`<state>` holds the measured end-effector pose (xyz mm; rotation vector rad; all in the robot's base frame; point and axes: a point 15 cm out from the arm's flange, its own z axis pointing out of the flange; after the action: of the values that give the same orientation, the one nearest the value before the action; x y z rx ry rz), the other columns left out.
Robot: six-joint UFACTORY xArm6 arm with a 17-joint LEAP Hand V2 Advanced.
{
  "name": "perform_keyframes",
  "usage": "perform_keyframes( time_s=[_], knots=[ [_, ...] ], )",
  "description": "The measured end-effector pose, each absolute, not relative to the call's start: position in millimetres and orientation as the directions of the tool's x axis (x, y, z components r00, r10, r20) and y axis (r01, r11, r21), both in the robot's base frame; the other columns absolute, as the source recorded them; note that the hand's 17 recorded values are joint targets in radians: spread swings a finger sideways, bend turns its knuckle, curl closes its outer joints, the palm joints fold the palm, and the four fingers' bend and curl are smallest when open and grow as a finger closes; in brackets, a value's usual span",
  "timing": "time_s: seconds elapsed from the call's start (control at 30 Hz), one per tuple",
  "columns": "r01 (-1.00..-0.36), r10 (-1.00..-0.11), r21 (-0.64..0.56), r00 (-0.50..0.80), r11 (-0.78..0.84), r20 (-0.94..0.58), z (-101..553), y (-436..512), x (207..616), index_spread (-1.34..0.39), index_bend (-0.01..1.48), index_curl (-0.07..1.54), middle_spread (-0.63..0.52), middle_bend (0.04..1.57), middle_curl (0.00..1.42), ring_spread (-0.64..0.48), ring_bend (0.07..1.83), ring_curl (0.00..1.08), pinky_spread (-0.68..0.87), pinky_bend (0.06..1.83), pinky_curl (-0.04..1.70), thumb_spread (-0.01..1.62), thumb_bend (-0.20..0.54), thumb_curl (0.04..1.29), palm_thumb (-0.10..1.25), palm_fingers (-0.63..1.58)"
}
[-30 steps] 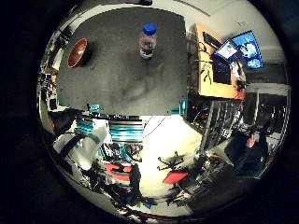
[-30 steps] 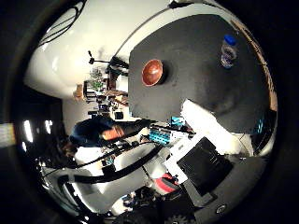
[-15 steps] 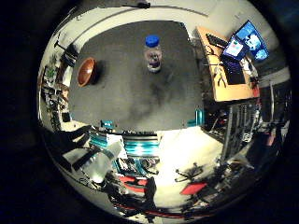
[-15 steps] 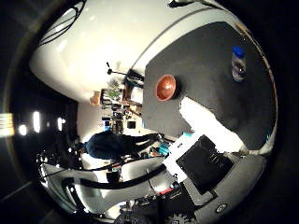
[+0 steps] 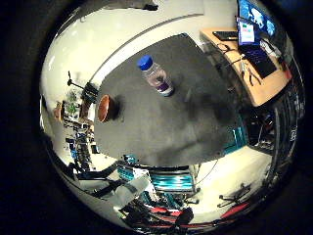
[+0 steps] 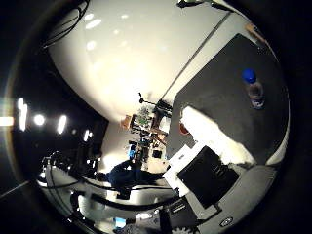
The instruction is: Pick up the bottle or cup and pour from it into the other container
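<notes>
A clear plastic bottle (image 5: 157,77) with a blue cap stands upright on the dark table top (image 5: 171,132). A brown bowl (image 5: 104,108) sits on the same table near one edge, well apart from the bottle. My hand (image 6: 212,146) hovers high over the table, far from both. A white finger (image 6: 214,134) reaches out straight from the palm and holds nothing. In the thumb side view this finger hides nearly all of the bowl.
A wooden desk (image 5: 254,78) with a laptop and screens stands beside the table. Teal and white frame parts (image 5: 168,181) lie at the table's near edge. Shelves with clutter (image 5: 78,103) stand by the wall beyond the bowl.
The whole picture has swung and tilted, so the camera has moved with the hand. Bottle and bowl stand where they were. The white finger now covers the bowl in the thumb side view.
</notes>
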<state>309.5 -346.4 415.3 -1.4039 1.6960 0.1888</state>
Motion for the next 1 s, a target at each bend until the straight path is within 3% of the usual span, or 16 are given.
perform_keyframes(
  time_s=[0.53, 1.0],
  knots=[
    [-0.778, -0.526, -0.413, 0.127, 0.473, -0.841, 334, -388, 323, -0.26, 0.17, 0.3, 0.0, 0.28, 0.37, 0.1, 0.46, 0.22, 0.48, 0.8, -0.01, 1.04, -0.024, 0.43, 0.72, 0.27],
    [-0.775, -0.428, -0.323, 0.075, 0.544, -0.901, 266, -403, 330, -0.26, 0.17, 0.31, 0.0, 0.28, 0.37, 0.1, 0.48, 0.22, 0.48, 0.8, -0.01, 1.04, -0.023, 0.42, 0.72, 0.27]
  ],
)
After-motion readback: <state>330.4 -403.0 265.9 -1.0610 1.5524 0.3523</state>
